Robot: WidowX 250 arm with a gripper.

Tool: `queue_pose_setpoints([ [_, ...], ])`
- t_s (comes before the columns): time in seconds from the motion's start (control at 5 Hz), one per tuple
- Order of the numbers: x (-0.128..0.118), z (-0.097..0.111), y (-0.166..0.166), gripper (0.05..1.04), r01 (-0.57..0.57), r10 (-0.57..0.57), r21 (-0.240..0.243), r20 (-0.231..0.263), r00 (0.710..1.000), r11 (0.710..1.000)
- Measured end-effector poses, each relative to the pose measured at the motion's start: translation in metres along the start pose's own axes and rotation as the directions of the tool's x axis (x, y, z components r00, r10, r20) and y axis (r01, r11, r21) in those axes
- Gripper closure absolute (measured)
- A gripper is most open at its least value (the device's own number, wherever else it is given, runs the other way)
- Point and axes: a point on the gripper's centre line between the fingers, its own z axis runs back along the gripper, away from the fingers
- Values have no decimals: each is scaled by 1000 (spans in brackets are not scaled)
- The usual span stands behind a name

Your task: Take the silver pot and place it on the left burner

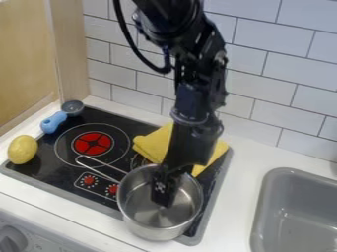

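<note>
The camera looks down at a slant on stovetop [46,154] and sink [263,206].

Setting: kitchen, a toy mock-up. Basis: black cooktop [59,170] set in a white tabletop [231,211], with a round red-centred burner [92,143] and red-marked controls [89,180] along its front. Grey sink [289,172] to the right. Wall behind: white rectangular tiles [273,64], dark joints. Large dial [12,240] on the front panel, lower left. Wares consistent with a kitchen: silver pot [141,216], yellow cloth [151,142], blue-handled scoop [54,122]. Light wood-toned panel [26,59] at left side.
</note>
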Motion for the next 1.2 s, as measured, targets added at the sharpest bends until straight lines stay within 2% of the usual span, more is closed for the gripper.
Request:
queue_pose_setpoints([
  [0.4,3,-1,10,740,33,-33,12,4,999,999],
  [0.6,2,-1,10,943,34,-35,12,1,999,999],
  [0.8,2,-1,9,1015,32,-32,1,-3,999,999],
  [1.2,4,0,6,1020,39,-39,-10,-4,999,999],
])
